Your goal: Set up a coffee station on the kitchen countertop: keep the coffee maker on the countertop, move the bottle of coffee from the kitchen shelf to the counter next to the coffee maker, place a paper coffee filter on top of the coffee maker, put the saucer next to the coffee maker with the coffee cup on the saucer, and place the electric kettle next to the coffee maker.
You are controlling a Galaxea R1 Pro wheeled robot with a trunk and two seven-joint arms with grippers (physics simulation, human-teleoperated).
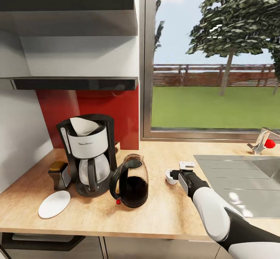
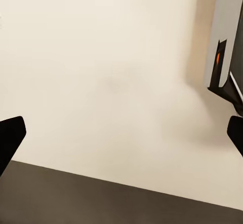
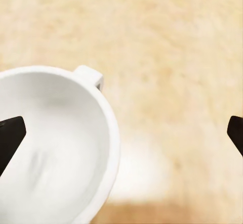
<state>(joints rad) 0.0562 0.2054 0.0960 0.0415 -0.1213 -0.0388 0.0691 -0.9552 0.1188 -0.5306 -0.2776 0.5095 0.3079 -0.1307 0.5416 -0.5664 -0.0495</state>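
Observation:
The coffee maker (image 1: 91,155) stands at the back left of the countertop (image 1: 167,212), with the paper coffee filter (image 1: 83,125) sitting in its top. Against its left side is the bottle of coffee (image 1: 58,173), and the electric kettle (image 1: 132,181) stands at its right. In front of the bottle the saucer (image 1: 54,204) lies bare. Right of the kettle sits the coffee cup (image 1: 169,177), (image 3: 55,148). My right gripper (image 1: 175,174), (image 3: 122,135) is open at the cup, one fingertip over its bowl and the other outside the rim. My left gripper (image 2: 121,133) is open with nothing between its fingers.
A steel sink (image 1: 241,181) with a faucet (image 1: 264,140) takes up the counter's right side. Two dark wall shelves (image 1: 74,83) hang above the coffee maker, beside a window (image 1: 210,56). The left wrist view faces a plain cream surface.

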